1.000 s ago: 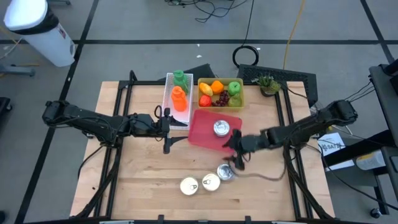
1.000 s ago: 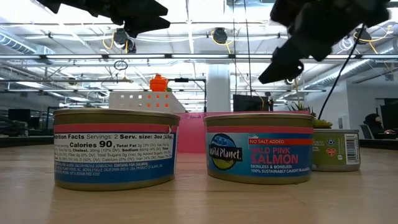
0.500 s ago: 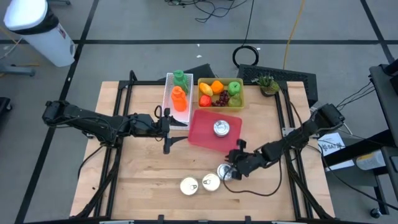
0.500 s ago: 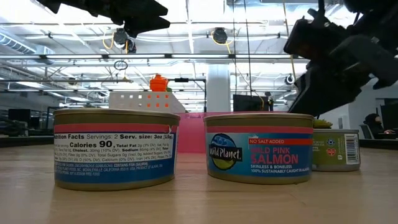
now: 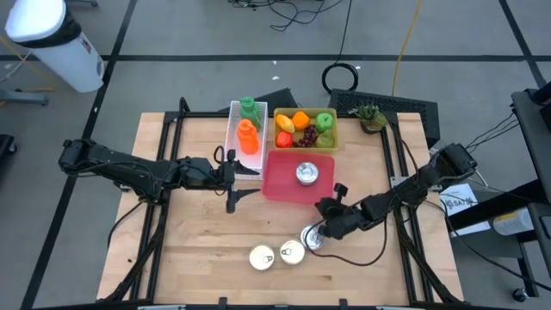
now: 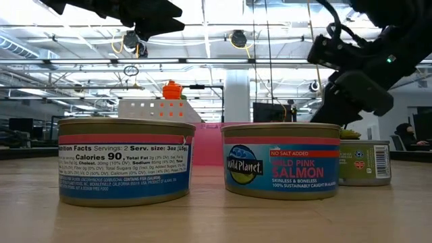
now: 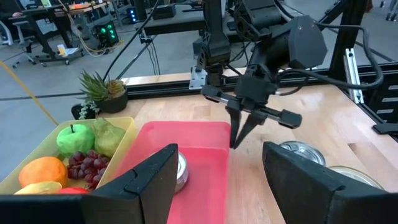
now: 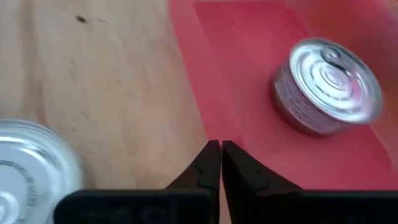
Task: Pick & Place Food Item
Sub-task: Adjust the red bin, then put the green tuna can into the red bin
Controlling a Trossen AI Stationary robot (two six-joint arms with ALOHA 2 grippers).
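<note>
I see the wooden bench [image 5: 189, 250] carrying a red tray [image 5: 280, 185], a yellow fruit bin [image 5: 281, 142], a white bottle tray [image 5: 232, 142], and three cans [image 5: 286, 253] in a row near its front edge.

Overhead, table-level, two wrist views (close)

Dark jointed arms [image 5: 129, 168], black cables, tapered fingers [image 8: 208, 168].

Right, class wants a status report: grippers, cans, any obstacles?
Right gripper shut, empty, above red tray's edge. Left gripper open, waiting. One silver tin can trayed, three on table.
</note>
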